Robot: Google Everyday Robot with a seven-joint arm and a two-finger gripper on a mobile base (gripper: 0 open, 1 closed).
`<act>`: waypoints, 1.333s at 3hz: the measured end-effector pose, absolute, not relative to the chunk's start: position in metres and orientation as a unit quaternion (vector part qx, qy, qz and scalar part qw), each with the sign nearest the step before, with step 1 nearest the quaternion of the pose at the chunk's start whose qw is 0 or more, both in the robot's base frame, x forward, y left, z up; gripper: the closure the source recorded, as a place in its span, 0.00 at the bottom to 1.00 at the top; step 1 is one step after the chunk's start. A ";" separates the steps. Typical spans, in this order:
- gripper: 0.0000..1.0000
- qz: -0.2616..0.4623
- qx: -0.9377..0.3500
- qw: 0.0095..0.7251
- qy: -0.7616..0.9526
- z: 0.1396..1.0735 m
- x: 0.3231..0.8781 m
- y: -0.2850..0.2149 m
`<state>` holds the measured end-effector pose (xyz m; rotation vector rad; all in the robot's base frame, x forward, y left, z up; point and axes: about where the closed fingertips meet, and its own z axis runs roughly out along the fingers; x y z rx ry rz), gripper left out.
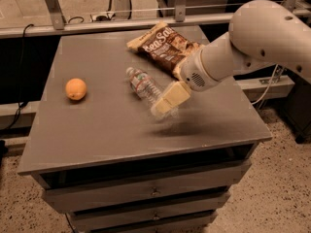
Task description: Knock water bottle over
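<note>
One water bottle (142, 85) lying on side mid-table (97, 130), cap toward 10 o'clock. Gripper (166, 102) against its base at 4 o'clock; open or closed, cannot tell. Orange (76, 89) at 9.

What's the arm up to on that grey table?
The robot's white arm reaches over the grey drawer table, with its cream gripper low at the near end of the small clear ribbed plastic water bottle. Contact can't be judged. The bottle lies on its side with its cap toward the back left, so the knock-over looks done. A round orange fruit sits apart on the left, and a brown-and-white snack bag lies at the back.
</note>
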<state>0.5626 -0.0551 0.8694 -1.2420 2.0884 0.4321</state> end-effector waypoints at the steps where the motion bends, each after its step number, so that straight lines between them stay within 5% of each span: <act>1: 0.00 0.167 -0.482 0.335 0.792 0.876 0.568 -0.071; 4: 0.00 0.221 -0.561 0.374 0.704 0.930 0.559 -0.129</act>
